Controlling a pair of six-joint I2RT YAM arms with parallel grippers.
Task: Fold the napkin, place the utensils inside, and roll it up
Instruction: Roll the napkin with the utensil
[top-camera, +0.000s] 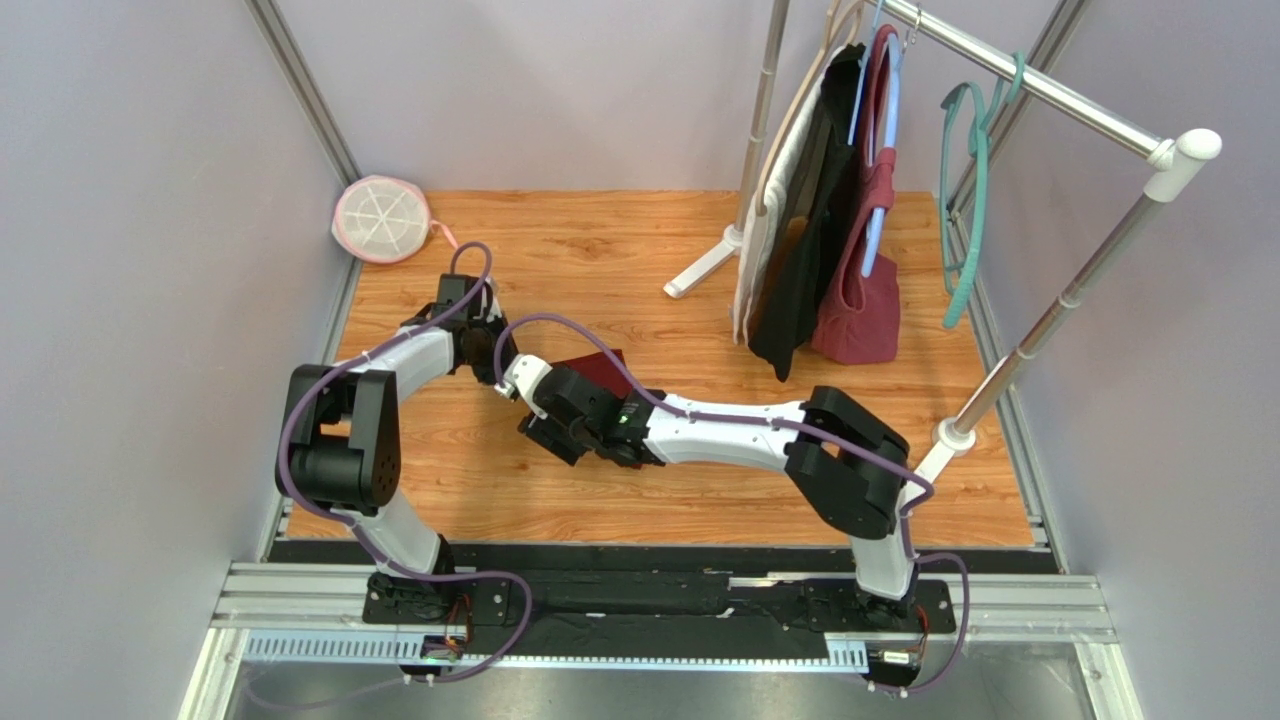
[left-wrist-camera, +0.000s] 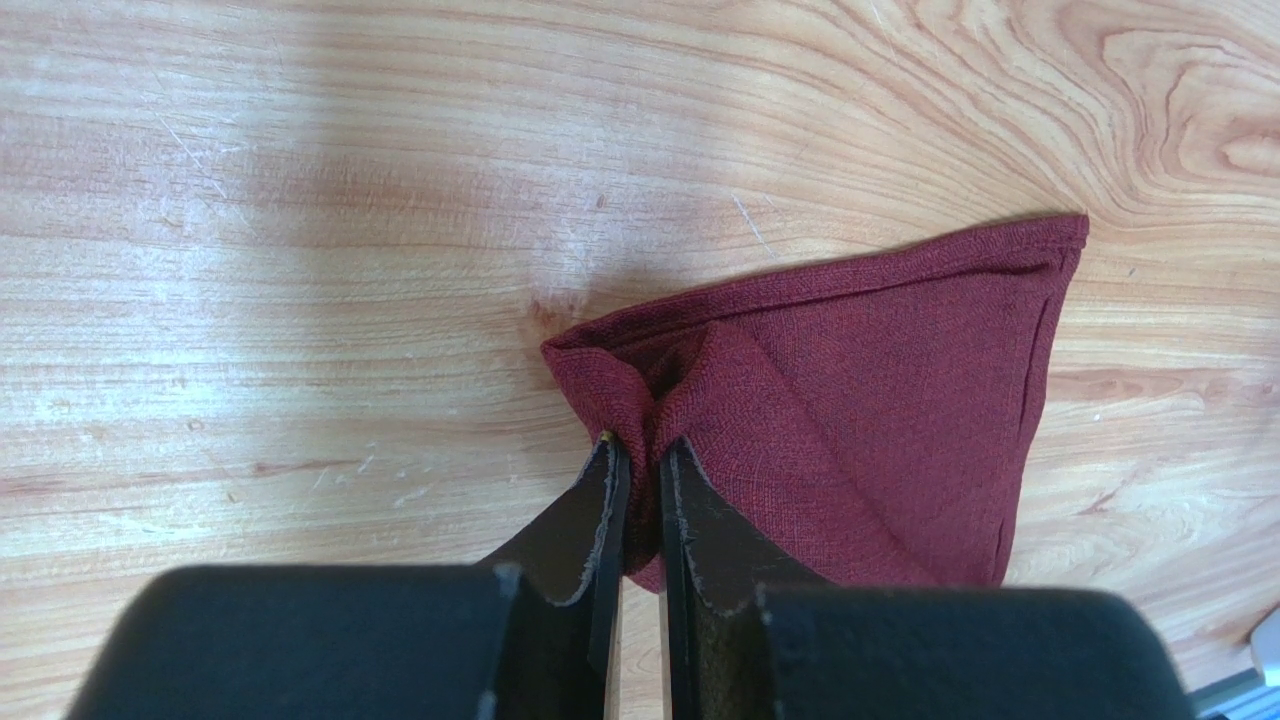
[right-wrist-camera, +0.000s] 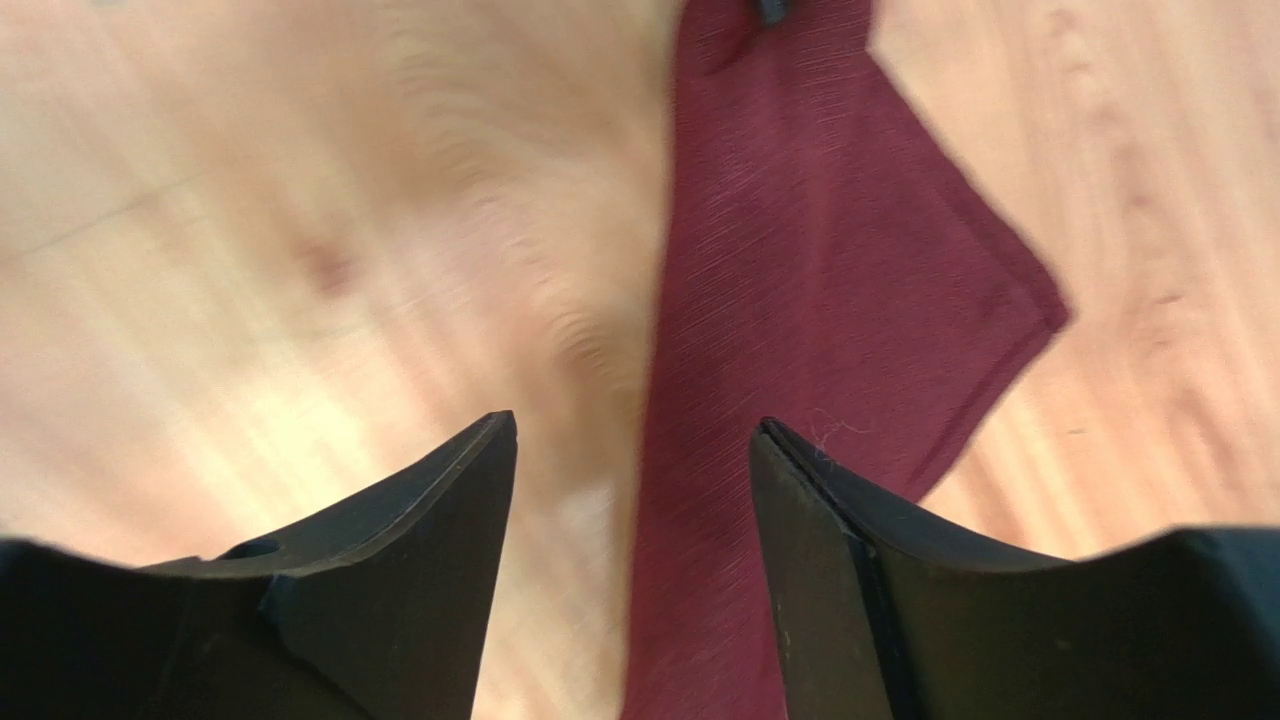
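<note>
The maroon napkin (top-camera: 601, 368) lies folded into a small shape on the wooden table, mostly hidden under the two arms in the top view. In the left wrist view the napkin (left-wrist-camera: 872, 390) is bunched at one corner, and my left gripper (left-wrist-camera: 636, 450) is shut on that corner; a tiny yellow speck shows at the fingertip. My right gripper (right-wrist-camera: 631, 435) is open just above the napkin (right-wrist-camera: 842, 270), its jaws straddling the cloth's left edge; this view is blurred. In the top view my right gripper (top-camera: 544, 428) sits close to my left gripper (top-camera: 504, 368). The utensils are hidden or out of view.
A white round mesh lid (top-camera: 382, 219) lies at the table's far left corner. A clothes rack (top-camera: 1052, 90) stands at the right with hanging garments, a burgundy bag (top-camera: 860, 308) and teal hangers (top-camera: 969, 195). Its white foot (top-camera: 703, 270) rests on the table.
</note>
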